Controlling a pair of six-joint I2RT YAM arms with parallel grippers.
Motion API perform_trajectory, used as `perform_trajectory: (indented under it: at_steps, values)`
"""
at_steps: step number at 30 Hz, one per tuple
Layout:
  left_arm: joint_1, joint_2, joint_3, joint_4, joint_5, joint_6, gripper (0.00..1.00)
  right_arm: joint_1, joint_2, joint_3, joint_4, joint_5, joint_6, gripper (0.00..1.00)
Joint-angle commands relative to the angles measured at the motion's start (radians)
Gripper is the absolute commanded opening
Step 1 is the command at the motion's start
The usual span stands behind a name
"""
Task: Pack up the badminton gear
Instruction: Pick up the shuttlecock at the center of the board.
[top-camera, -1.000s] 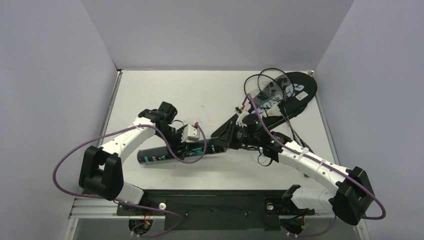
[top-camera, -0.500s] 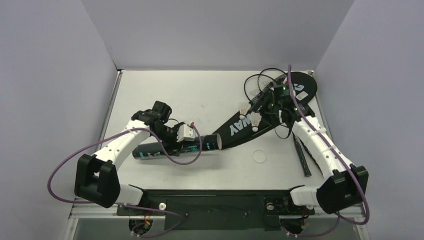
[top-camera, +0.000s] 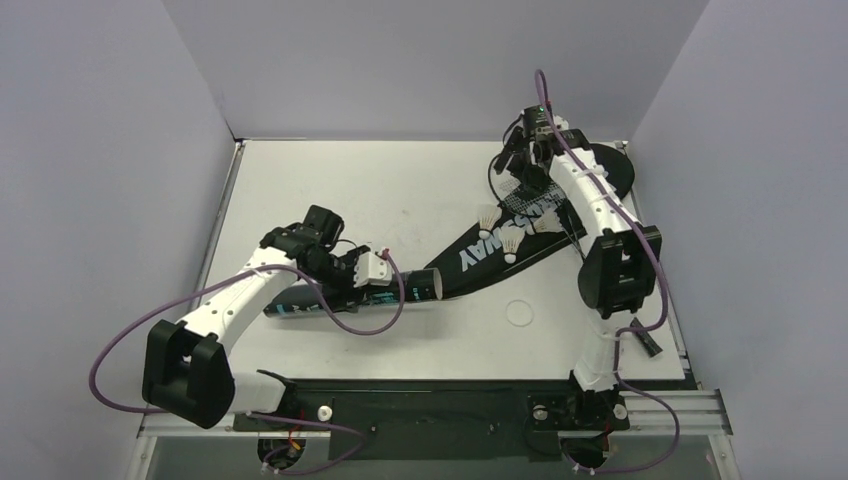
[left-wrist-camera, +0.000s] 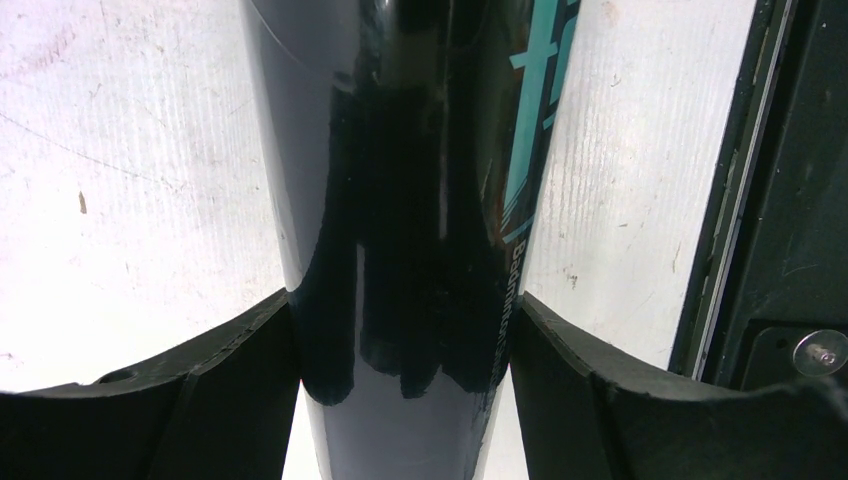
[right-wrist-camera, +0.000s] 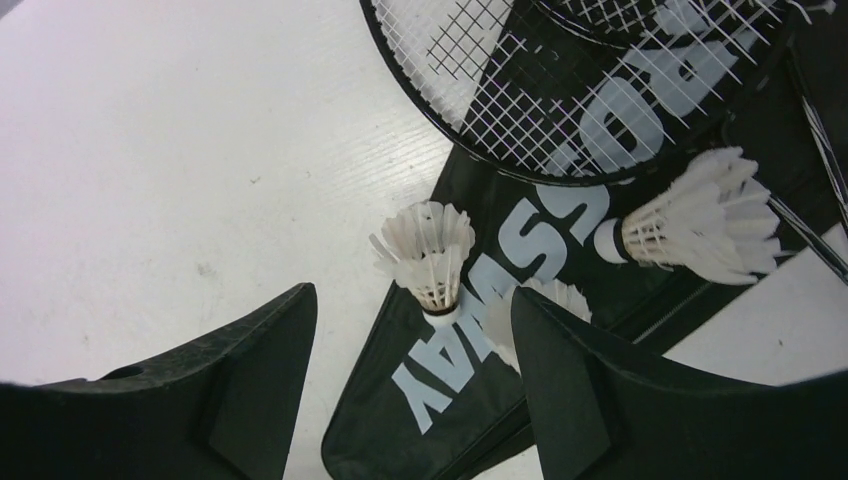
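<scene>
Tube (left-wrist-camera: 400, 150) lies squeezed between the left gripper's (left-wrist-camera: 402, 300) jaws; right gripper (right-wrist-camera: 412, 292) hangs above the CROSSWAY bag (right-wrist-camera: 430, 420), jaws apart, holding nothing.

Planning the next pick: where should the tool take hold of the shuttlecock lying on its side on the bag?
At the white cork, probably, coming from above and pinching across its axis. The shuttlecock lies flat on the CROSSWAY bag; its cork is small and rounded, its flared feather skirt wide and crushable.

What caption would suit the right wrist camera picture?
Open right end effector above white shuttlecocks, the black CROSSWAY bag and two racket heads.
</scene>
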Motion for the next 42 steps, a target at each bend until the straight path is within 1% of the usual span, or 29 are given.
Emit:
perform_trajectory:
  at_steps: [1, 3, 4, 6, 7, 11, 14, 17, 18, 20, 25, 28, 33, 42]
  values:
    - [-0.012, -0.049, -0.016, 0.046, -0.025, -0.046, 0.25, 0.006, 0.103, 0.123, -0.055, -0.060, -0.104, 0.66]
    - [-0.015, -0.052, -0.024, 0.062, -0.044, -0.079, 0.23, 0.010, 0.143, 0.152, -0.039, -0.086, -0.138, 0.66]
    - [-0.017, -0.054, -0.027, 0.070, -0.048, -0.090, 0.20, 0.013, 0.154, 0.160, -0.027, -0.093, -0.161, 0.66]
    - [-0.021, -0.056, -0.027, 0.087, -0.064, -0.142, 0.19, 0.019, 0.186, 0.183, -0.014, -0.119, -0.192, 0.66]
    - [-0.024, -0.056, -0.026, 0.091, -0.076, -0.182, 0.19, 0.019, 0.205, 0.191, -0.009, -0.144, -0.202, 0.66]
    - [-0.038, -0.055, -0.015, 0.087, -0.086, -0.257, 0.19, 0.024, 0.254, 0.196, 0.021, -0.195, -0.212, 0.66]
    - [-0.051, -0.067, -0.020, 0.099, -0.092, -0.281, 0.19, 0.025, 0.272, 0.177, 0.039, -0.227, -0.213, 0.66]
    - [-0.066, -0.059, -0.019, 0.120, -0.150, -0.301, 0.19, 0.026, 0.280, 0.149, 0.053, -0.240, -0.213, 0.63]
    - [-0.070, -0.047, -0.011, 0.119, -0.160, -0.303, 0.19, 0.027, 0.279, 0.124, 0.058, -0.242, -0.213, 0.60]
    - [-0.071, -0.029, 0.005, 0.114, -0.180, -0.310, 0.19, 0.029, 0.257, 0.078, 0.084, -0.248, -0.212, 0.58]
    - [-0.072, -0.014, 0.013, 0.129, -0.180, -0.322, 0.19, 0.037, 0.230, 0.009, 0.116, -0.250, -0.219, 0.57]
    - [-0.072, -0.020, 0.012, 0.134, -0.186, -0.327, 0.19, 0.038, 0.215, -0.024, 0.125, -0.257, -0.218, 0.54]
    - [-0.072, -0.040, -0.015, 0.165, -0.209, -0.315, 0.19, 0.051, 0.165, -0.094, 0.135, -0.253, -0.224, 0.46]
    - [-0.073, -0.006, -0.014, 0.180, -0.198, -0.341, 0.19, 0.091, 0.060, -0.220, 0.168, -0.241, -0.231, 0.37]
